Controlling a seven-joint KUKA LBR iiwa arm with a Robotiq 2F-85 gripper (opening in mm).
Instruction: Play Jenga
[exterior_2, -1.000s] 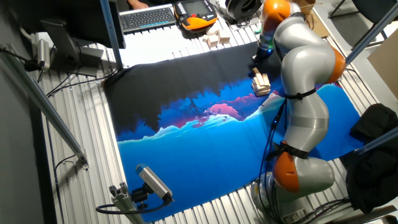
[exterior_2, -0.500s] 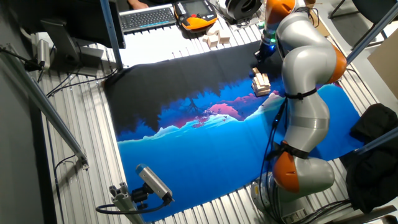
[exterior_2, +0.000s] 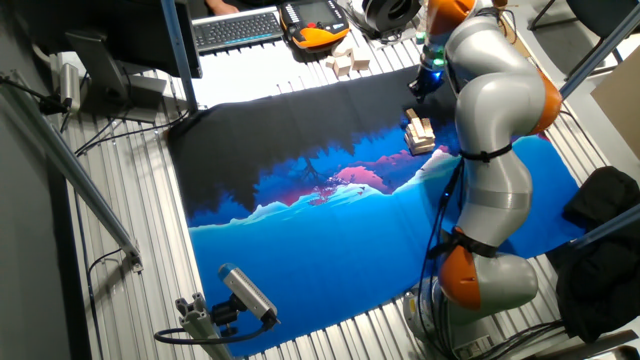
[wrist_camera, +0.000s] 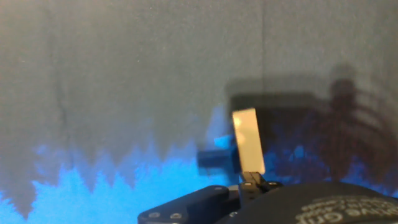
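The Jenga tower (exterior_2: 420, 133), a short stack of pale tan blocks, stands on the printed mat (exterior_2: 330, 220) at its right side, close to the arm. My gripper (exterior_2: 419, 90) hangs just beyond and above the tower, in plain view beside the arm's upper link. In the hand view the gripper (wrist_camera: 251, 179) sits at the bottom edge with its fingers closed and empty, just short of one pale wooden block (wrist_camera: 247, 146). The block sticks out ahead of the fingers, above the mat (wrist_camera: 124, 93). One block of the tower shows in the hand view.
Several loose wooden blocks (exterior_2: 345, 63) lie on the slatted table beyond the mat. A keyboard (exterior_2: 237, 28) and an orange pendant (exterior_2: 315, 22) lie at the back. A camera on a stand (exterior_2: 245, 291) sits at the front left. A black bag (exterior_2: 605, 200) lies at the right.
The arm's upper links and the hand have shifted slightly up and to the right, away from the tower. The tower has not moved.
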